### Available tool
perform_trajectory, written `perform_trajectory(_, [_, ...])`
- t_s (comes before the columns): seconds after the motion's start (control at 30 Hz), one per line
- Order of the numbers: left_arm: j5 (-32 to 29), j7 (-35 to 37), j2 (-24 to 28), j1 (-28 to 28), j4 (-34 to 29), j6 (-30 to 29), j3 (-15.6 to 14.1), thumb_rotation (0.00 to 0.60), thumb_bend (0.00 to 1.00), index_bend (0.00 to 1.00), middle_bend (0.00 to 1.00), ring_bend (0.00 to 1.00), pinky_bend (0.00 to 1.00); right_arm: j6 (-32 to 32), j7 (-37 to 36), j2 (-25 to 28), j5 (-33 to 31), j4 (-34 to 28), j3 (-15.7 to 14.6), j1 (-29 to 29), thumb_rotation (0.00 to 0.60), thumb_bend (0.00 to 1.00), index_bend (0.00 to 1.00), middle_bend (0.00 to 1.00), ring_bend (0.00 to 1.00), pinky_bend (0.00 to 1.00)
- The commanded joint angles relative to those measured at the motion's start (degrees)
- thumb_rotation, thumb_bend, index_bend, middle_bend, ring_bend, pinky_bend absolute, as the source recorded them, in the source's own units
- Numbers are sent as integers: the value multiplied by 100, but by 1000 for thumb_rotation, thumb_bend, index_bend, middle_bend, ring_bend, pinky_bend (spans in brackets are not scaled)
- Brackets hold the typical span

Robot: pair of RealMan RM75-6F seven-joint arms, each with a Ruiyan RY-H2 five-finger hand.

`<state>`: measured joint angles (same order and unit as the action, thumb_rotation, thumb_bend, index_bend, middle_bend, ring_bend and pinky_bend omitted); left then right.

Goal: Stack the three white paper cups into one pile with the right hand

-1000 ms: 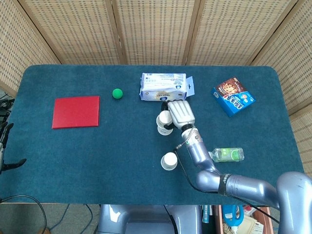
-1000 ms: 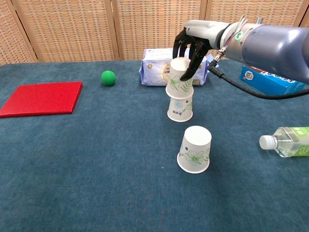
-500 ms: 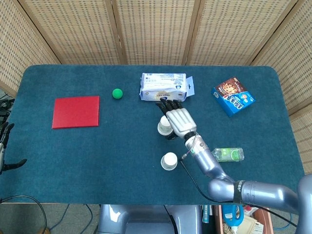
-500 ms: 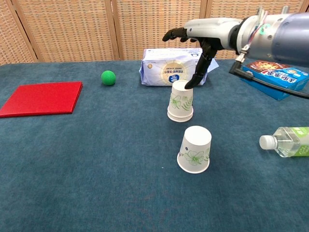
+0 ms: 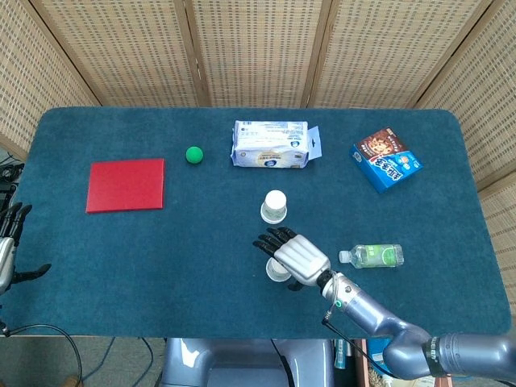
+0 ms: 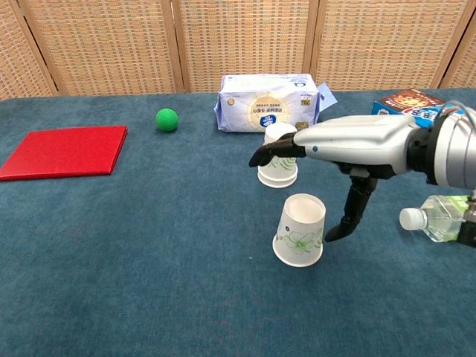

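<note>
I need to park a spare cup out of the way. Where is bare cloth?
Bare: front-left, below the red mat and green ball; also between tissue pack and snack box. Crowded: centre, with stacked cups, lone cup, right hand, bottle.

The table is covered in deep teal-blue cloth. At the far left lies a plain red mat, and right of it a bright green ball. The far pack is pale lilac-white with blue print and a round gold mark. The box at the far right is blue with a brown picture. Both cups, the stack and the near cup, are white with green leaf sprigs. The bottle is clear with a light green label and white cap. The right hand is silver-grey with black fingers. The back screens are tan wicker weave.
</note>
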<state>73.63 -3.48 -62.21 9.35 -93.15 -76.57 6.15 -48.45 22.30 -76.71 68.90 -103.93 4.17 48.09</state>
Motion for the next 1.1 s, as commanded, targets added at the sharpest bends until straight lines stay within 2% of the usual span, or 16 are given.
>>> perform_trajectory(0.03, [4, 21, 1, -3, 27, 6, -7, 600, 68, 0, 0, 0, 0, -46, 29, -248, 161, 364, -128, -67, 600, 0, 171, 238, 91, 222])
perform_trajectory(0.27, [-14, 102, -1, 10, 107, 45, 2, 600, 68, 0, 0, 0, 0, -50, -179, -611, 258, 888, -178, -134, 600, 38, 283, 331, 186, 300])
perform_trajectory(0.4, [-54, 102, -3, 14, 123, 66, 10, 600, 68, 0, 0, 0, 0, -103, -248, -716, 288, 1073, -153, -170, 600, 112, 328, 400, 259, 367])
perform_trajectory(0.53, [-67, 116, -5, 17, 153, 86, 5, 600, 68, 0, 0, 0, 0, -195, -397, -814, 369, 1224, -131, -235, 600, 195, 428, 484, 340, 443])
perform_trajectory(0.63, [-49, 142, -7, 16, 178, 88, -2, 600, 68, 0, 0, 0, 0, -275, -480, -864, 480, 1295, -134, -280, 600, 251, 464, 516, 371, 472])
perform_trajectory(0.73, [-37, 140, -8, 15, 178, 84, -8, 600, 68, 0, 0, 0, 0, -300, -600, -834, 544, 1237, -115, -307, 600, 255, 466, 517, 372, 475])
perform_trajectory(0.87, [-48, 106, -11, 26, 146, 90, -4, 600, 68, 0, 0, 0, 0, -459, -806, -598, 627, 918, 87, -325, 600, 255, 466, 517, 372, 475])
perform_trajectory(1.0, [-56, 88, -4, 23, 122, 77, 1, 600, 68, 0, 0, 0, 0, -674, -937, -332, 563, 656, 449, -310, 600, 261, 468, 520, 372, 475])
perform_trajectory(1.1, [-62, 87, 1, 24, 107, 80, 2, 600, 68, 0, 0, 0, 0, -866, -942, -62, 214, 478, 983, -234, 600, 270, 468, 520, 372, 475])
